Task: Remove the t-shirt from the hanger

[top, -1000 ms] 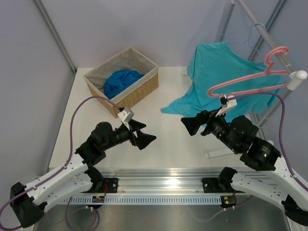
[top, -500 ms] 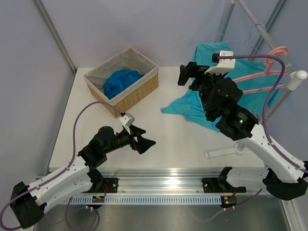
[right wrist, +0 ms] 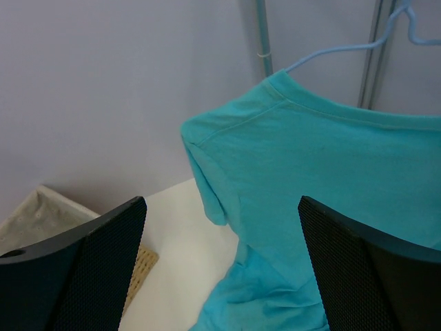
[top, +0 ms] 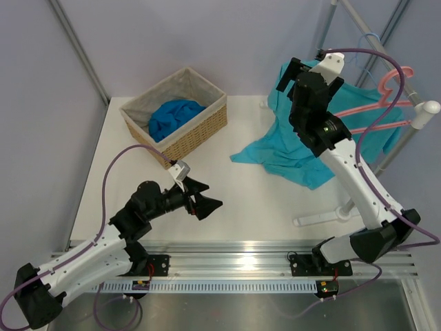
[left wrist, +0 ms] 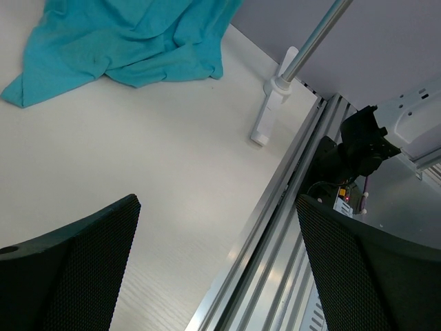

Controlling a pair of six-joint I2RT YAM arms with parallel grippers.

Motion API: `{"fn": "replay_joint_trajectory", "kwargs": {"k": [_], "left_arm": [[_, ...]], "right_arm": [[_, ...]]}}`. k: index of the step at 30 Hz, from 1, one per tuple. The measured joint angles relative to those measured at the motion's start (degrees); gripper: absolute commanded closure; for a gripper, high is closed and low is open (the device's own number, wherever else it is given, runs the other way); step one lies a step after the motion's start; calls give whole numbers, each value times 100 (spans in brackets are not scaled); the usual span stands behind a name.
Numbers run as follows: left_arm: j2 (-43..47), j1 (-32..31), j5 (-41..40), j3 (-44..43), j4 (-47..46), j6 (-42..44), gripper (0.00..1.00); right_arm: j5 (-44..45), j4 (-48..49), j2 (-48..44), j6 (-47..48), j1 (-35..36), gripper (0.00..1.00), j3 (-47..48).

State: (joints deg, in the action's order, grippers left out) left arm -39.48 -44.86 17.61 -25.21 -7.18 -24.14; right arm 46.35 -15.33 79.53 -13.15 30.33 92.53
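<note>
**T-shirt on hanger, no grip taken**

Status: as far as I can see, none of the removal is done. The t-shirt [right wrist: 310, 172] hangs on the hanger [right wrist: 344, 49]. The wire comes out of the collar and rises toward its hook, close to the rack [right wrist: 261, 34]. The shoulder nearest me is filled out, so I judge that the hanger arm is inside it. The hem spills down onto the surface [top: 241, 200] and lies there in loose folds.

Right gripper [top: 308, 77]: raised to shoulder height of the t-shirt, facing it, jaws wide, nothing between them. From the wrist view the sleeve and shoulder sit framed between my fingers but apart from them. I see no contact.

Left gripper [top: 207, 200]: well above the surface near the front edge, jaws wide, empty. It points toward the hem and is well apart from it.

Also present: a pink hanger [top: 375, 107] on the same rack, just beside the t-shirt, and a basket [top: 207, 114] holding a blue cloth [top: 172, 117] at far left. Neither belongs to this task.

Left to do (my judgement):
- Close on the fabric at the shoulder or collar.
- Slip it off one hanger arm, then the other.
- Draw the t-shirt clear.

Risk: the wire hanger looks light and may swing or lift off the rack when I pull. The pink hanger could snag the cloth.
</note>
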Motion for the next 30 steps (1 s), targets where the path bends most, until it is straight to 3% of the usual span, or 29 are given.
{"fn": "replay_joint_trajectory", "kwargs": {"k": [9,24,30], "left_arm": [[2,0,24,33,-98,-57,1],[2,0,144,286,-293,-98,1],[2,-4,175,323,-308,-101,1]], "right_arm": [[-44,-686,844,-1196,-1228,1,321],[372,79,1290,-1539,-1237,2,680],[621,422,1390,-1388,-1252,8,748]]}}
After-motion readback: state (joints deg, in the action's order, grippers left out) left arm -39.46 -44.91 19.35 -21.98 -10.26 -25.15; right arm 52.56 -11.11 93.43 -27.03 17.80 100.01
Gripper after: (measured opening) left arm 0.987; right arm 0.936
